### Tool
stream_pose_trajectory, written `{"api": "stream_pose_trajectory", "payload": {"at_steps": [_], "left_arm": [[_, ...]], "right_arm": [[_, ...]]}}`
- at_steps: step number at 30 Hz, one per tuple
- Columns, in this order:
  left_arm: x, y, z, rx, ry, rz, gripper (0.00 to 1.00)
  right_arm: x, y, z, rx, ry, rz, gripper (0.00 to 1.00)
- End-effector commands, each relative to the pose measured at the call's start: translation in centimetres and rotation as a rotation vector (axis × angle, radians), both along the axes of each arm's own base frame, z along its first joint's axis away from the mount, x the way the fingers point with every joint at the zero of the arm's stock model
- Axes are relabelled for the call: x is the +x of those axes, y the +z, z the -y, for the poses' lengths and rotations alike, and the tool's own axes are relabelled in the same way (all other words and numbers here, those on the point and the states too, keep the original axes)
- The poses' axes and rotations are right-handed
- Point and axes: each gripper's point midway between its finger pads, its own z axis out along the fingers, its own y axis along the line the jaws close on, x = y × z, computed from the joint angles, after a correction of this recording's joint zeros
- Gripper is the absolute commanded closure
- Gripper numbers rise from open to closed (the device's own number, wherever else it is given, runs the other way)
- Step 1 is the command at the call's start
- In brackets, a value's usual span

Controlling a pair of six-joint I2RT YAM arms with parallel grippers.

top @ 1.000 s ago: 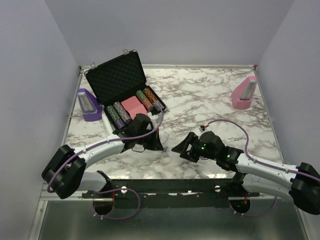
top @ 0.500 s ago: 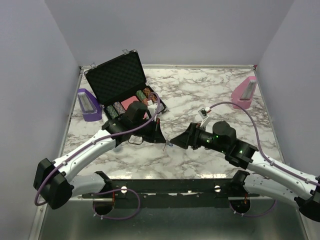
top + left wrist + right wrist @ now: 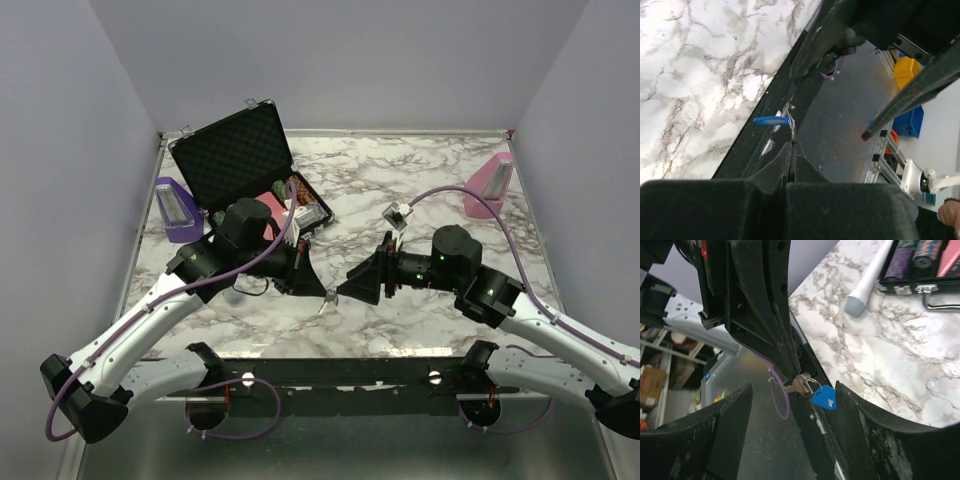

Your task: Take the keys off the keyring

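On your left, in front of the open poker chip case (image 3: 235, 155), the left gripper (image 3: 791, 151) has its fingers pressed together on the small silver key (image 3: 796, 385) and holds it up off the marble table (image 3: 430, 190) near the front edge. The keyring (image 3: 824, 397) hangs just beside the key at those fingertips, its blue tag dangling from the thin ring. On your right, the right gripper (image 3: 345, 290) faces it with fingers spread wide on either side of key and tag, touching neither.
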Motion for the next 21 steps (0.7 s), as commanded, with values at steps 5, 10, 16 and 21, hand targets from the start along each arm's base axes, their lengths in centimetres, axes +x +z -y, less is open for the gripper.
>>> {"api": "stream_pose_trajectory", "payload": {"at_steps": [5,10,16,21], "left_arm": [[-3.0,3.2,-0.6,-0.086,-0.116,0.008,1.0],[-3.1,3.9,-0.6,-0.098,-0.12,0.013,1.0],[-3.2,4.4,-0.5,-0.108,-0.123,0.015,1.0],[-3.1,4.1,-0.4,-0.104,-0.125,0.008,1.0]], "right_arm": [[-2.6,0.2,-1.4,-0.037,0.221,-0.01,0.28],[-3.4,-0.2,-1.8,-0.039,0.286,-0.034,0.36],[-3.9,-0.3,-2.0,-0.029,0.323,-0.048,0.44],[-4.0,0.1,-2.3,-0.002,0.34,-0.053,0.44]]}}
